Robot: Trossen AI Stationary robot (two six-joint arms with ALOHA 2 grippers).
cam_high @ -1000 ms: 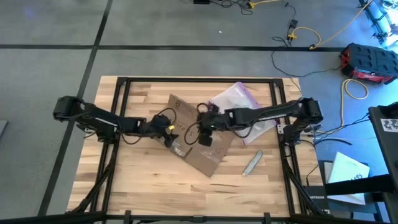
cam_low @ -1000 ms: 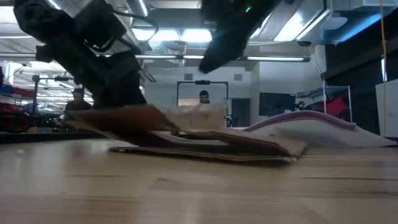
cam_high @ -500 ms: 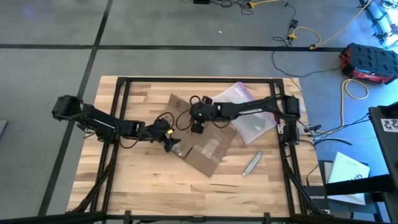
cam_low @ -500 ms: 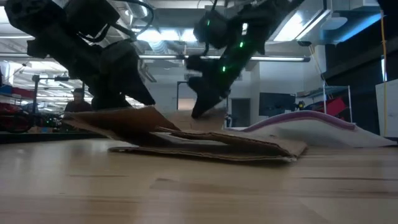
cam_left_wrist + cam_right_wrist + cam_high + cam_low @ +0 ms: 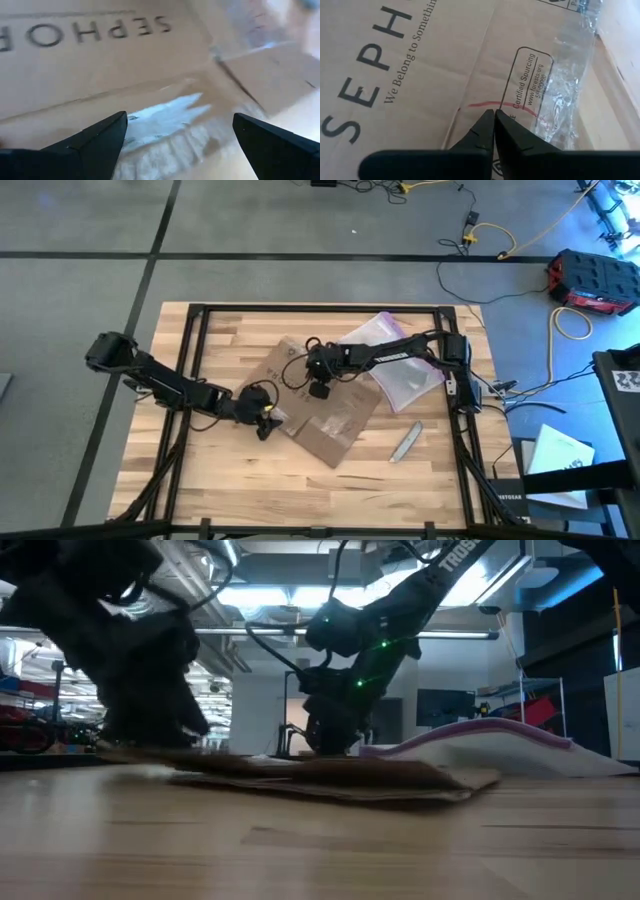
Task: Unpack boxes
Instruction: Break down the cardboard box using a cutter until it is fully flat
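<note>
High view: flattened brown cardboard box (image 5: 320,405) printed "SEPHORA", clear tape across one seam, lies mid-table. Left gripper (image 5: 264,420) at the box's 9 o'clock edge, fingers spread wide, holding nothing. Right gripper (image 5: 319,390) farther off, toward 12 o'clock, pressed shut on the cardboard.

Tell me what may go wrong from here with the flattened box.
1. The right end effector is shut with its tips down on the box, gripping nothing; pushing may only slide or dent the cardboard.
2. The left end effector is open at the box's edge, over clear tape; closing may catch tape instead of a flap.
</note>
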